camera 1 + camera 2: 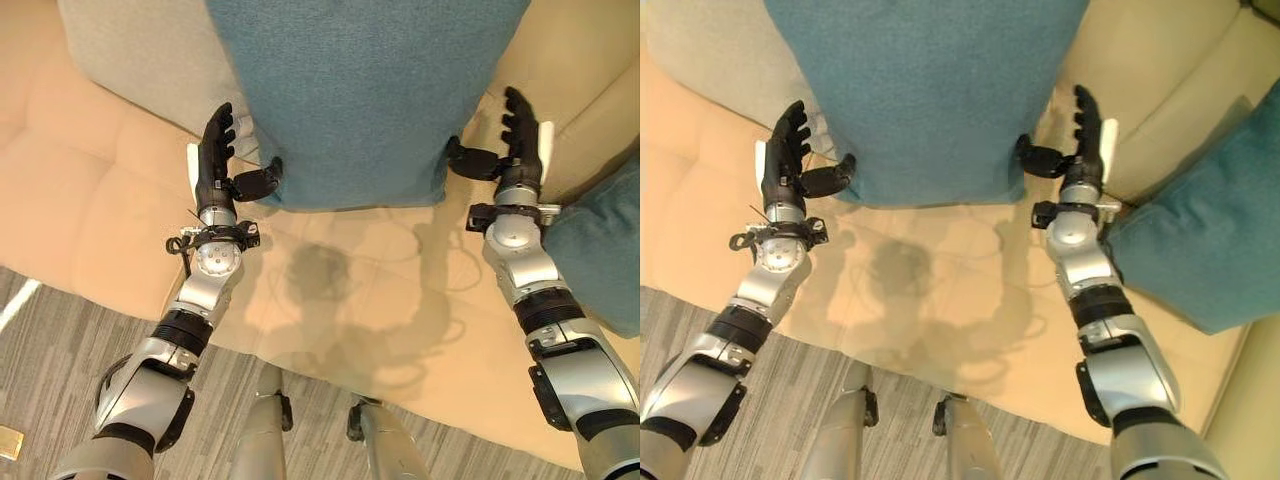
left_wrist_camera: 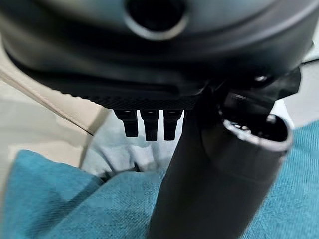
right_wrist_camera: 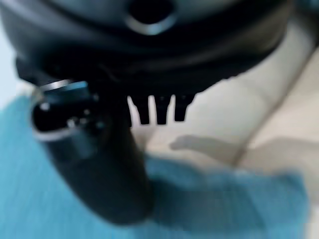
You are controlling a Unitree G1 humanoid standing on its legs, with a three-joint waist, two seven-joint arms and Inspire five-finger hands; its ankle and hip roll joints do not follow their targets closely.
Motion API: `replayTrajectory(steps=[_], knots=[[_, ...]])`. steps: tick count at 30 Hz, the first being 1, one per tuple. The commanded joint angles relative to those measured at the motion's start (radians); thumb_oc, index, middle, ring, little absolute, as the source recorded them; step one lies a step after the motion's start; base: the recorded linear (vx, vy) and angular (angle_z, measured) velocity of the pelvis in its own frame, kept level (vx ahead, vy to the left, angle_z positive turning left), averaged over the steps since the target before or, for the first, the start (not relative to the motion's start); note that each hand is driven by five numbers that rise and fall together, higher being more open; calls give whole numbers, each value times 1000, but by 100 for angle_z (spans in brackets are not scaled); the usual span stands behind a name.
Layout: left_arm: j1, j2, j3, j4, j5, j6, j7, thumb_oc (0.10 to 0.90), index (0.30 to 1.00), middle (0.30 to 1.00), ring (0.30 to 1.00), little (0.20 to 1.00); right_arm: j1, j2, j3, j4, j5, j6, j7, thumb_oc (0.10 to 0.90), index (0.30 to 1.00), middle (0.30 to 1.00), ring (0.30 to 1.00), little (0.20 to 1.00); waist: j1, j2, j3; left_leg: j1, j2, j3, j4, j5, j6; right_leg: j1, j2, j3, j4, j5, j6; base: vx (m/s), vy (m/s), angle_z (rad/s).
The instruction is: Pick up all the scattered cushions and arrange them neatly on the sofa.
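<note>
Left eye view shows a pale grey fabric cushion [image 1: 150,60] at the back left of the soft beige sofa [image 1: 90,190], then the left hand [image 1: 218,160] with straight fingers and its thumb touching the lower left edge of the big teal fabric cushion [image 1: 360,90]. That cushion stands on the sofa seat between both hands. On its other side the right hand [image 1: 515,140] also has straight fingers, thumb at the cushion's edge, and a second teal cushion [image 1: 1210,240] lies far right.

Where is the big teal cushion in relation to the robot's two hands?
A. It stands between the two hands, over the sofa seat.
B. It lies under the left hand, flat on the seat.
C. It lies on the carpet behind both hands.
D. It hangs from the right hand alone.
A: the teal cushion stands between the left hand and right hand, each at one side edge, over the beige sofa.
</note>
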Motion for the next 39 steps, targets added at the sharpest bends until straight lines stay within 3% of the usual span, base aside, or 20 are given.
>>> replayTrajectory(steps=[1, 5, 6, 7, 8, 9, 16, 19, 22, 24, 28, 34, 36, 39], knots=[[-33, -33, -33, -6, -29, -98, -50, 800, 900, 900, 900, 900, -47, 7, 15, -42, 55, -90, 48, 800, 900, 900, 900, 900, 3, -27, -103, 104, 0, 28, 2, -157, -94, -20, -34, 1, 7, -3, 113, 0, 0, 0], [-66, -100, -81, -38, -91, -108, -89, 800, 900, 900, 900, 900, -75, 83, 101, -84, 70, -83, 118, 800, 900, 900, 900, 900, 7, -25, -88, 116, 3, 26, 2, -151, -98, -10, -32, 0, 7, -5, 111, -8, -3, 0], [-69, -106, -85, -47, -95, -109, -95, 612, 618, 618, 618, 618, -78, 90, 112, -93, 67, -83, 127, 563, 545, 545, 545, 545, 7, -25, -86, 118, 4, 26, 2, -150, -99, -7, -32, -2, 7, -5, 111, 0, 0, 0], [-69, -106, -85, -47, -95, -109, -95, 576, 564, 564, 564, 564, -78, 90, 112, -93, 67, -83, 127, 527, 491, 491, 491, 491, 7, -25, -85, 118, 4, 26, 2, -150, -99, -7, -32, -2, 7, -5, 111, 0, 0, 0], [-73, -111, -93, -59, -100, -111, -103, 507, 460, 460, 460, 460, -78, 97, 122, -102, 60, -85, 136, 400, 300, 300, 300, 300, 9, -26, -84, 121, 5, 26, 2, -150, -100, -4, -32, -4, 7, -5, 112, 0, 0, 0], [-81, -111, -101, -68, -108, -112, -115, 400, 300, 300, 300, 300, -78, 99, 134, -112, 54, -83, 149, 400, 300, 300, 300, 300, 10, -26, -81, 124, 6, 26, 2, -149, -101, 1, -32, -6, 7, -6, 111, 0, 0, 0], [-79, -94, -81, -140, -138, -126, -131, 400, 300, 300, 300, 300, -18, 106, 113, -214, 12, -91, 158, 400, 300, 300, 300, 300, 11, -27, -77, 150, 11, 27, 2, -151, -102, 28, -31, -11, 7, -9, 111, -17, -6, 0], [-11, -70, -28, -220, -113, -123, -136, 400, 300, 300, 300, 300, 136, 120, 24, -338, -13, -109, 166, 400, 300, 300, 300, 300, 3, -30, -81, 194, 17, 31, 2, -161, -98, 69, -34, -14, 7, -15, 110, 7, -3, 2], [94, -72, 12, -275, -102, -113, -157, 400, 300, 300, 300, 300, 283, 159, -40, -400, -27, -117, 172, 400, 300, 300, 300, 300, -4, -35, -93, 234, 23, 38, 2, -170, -95, 111, -34, -13, 7, -22, 108, 43, -13, 6], [243, -118, 69, -341, -111, -103, -170, 400, 300, 300, 300, 300, 458, 248, -86, -461, -24, -117, 202, 400, 300, 300, 300, 300, -10, -41, -110, 291, 29, 46, 2, -185, -86, 168, -35, -14, 7, -37, 106, 80, -21, -10], [416, -143, 107, -412, -100, -88, -209, 400, 300, 300, 300, 300, 622, 291, -113, -522, -21, -118, 248, 400, 300, 300, 300, 300, -16, -38, -136, 352, 25, 61, 2, -200, -73, 223, -36, -14, 7, -51, 108, 79, 26, -4], [582, -144, 110, -485, -89, -69, -254, 400, 300, 300, 300, 300, 779, 355, -125, -560, 86, -124, 311, 400, 300, 300, 300, 300, -23, -23, -165, 421, 14, 65, 2, -223, -52, 290, -42, -7, 7, -67, 108, 71, 60, -12], [679, -152, 106, -530, -96, -63, -263, 400, 300, 300, 300, 300, 877, 397, -122, -593, 144, -125, 330, 400, 300, 300, 300, 300, -29, -6, -169, 472, 1, 51, 2, -237, -34, 342, -44, 4, 12, -72, 101, 72, 131, -4], [756, -137, 100, -569, -77, -60, -266, 400, 300, 300, 300, 300, 941, 396, -120, -647, 141, -129, 335, 400, 300, 300, 300, 300, -30, 10, -172, 522, -8, 45, 2, -250, -22, 371, -48, 22, 75, -101, 99, 46, 128, 0]])
